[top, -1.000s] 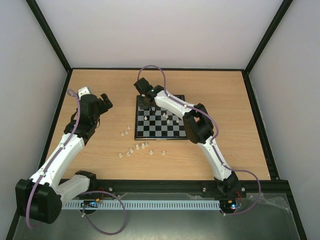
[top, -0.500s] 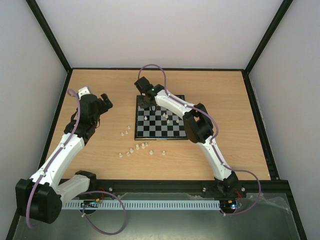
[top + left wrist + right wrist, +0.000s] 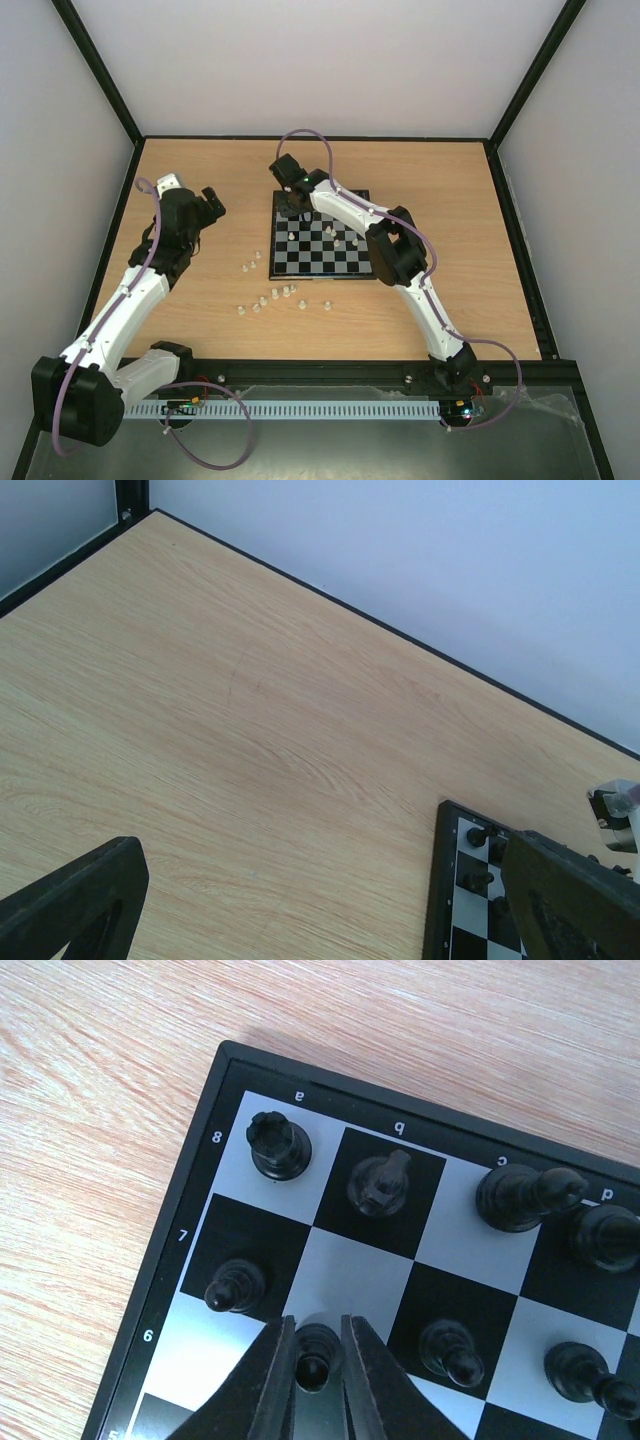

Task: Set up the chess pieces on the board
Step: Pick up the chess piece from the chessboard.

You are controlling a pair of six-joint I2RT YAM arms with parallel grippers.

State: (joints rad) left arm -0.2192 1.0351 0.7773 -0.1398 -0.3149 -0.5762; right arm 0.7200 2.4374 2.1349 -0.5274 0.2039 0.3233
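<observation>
- The right gripper (image 3: 317,1326) sits at the bottom centre of its wrist view. Its fingers are drawn narrow on either side of a small black pawn (image 3: 315,1365) and seem to pinch it.
- That pawn stands low over the squares under the letter b, next to the row of black pawns. We cannot tell whether it touches the square.
- Around it, the corner of the board (image 3: 186,1192) looks set. A rook (image 3: 278,1145), a knight (image 3: 385,1182) and two more black pieces fill the top row, with pawns on the row below.
- The writing we can read is a, b, c, d along the top border and 8, 7 and what looks like 6 down the left border. We see no brand.
- In the top view the board lies at the centre of the table (image 3: 450,200), and the right arm hides part of it.
- A few white pieces (image 3: 340,240) stand loose in the middle squares.
- About ten more white pieces lie scattered on the wood at the lower left of the board (image 3: 275,295).
- We judge the black side nearly done and the white side hardly begun.
- The left gripper (image 3: 208,205) hangs at the left of the frame, wide apart and holding nothing.
</observation>
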